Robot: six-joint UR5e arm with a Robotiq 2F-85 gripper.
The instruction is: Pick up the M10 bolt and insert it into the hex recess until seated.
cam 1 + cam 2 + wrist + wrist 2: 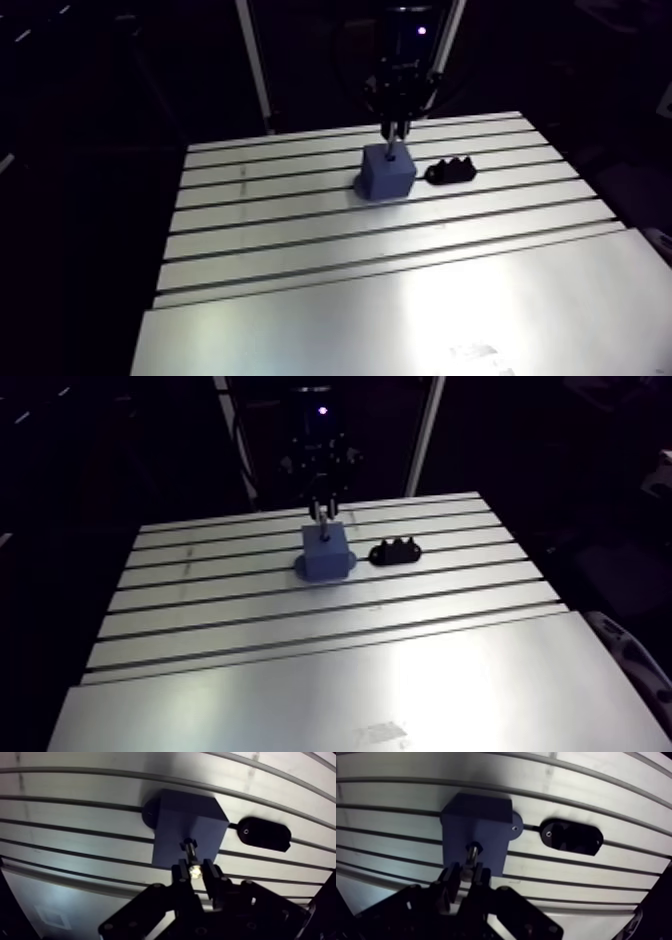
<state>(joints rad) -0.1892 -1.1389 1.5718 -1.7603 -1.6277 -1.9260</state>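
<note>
Insertion step: I have the bolt (190, 853) clamped in the end effector (195, 874), poised over the block (185, 817).

Working back across the slotted surface (400, 290), I come first to the blue block, standing toward the far side. The bolt hangs upright over it, its lower end at the dark recess (473, 846) in the block's top face; I cannot tell whether it has entered. The end effector sits straight above, both fingers pressed on the bolt's upper part. Right of the block, apart from it, lies a black holder (264, 833). I judge the pick-up done and the seating left. The next move calls for a slow, straight descent in line with the recess, perhaps a slight twist so the hex flats meet, and release only once it bottoms.
</note>
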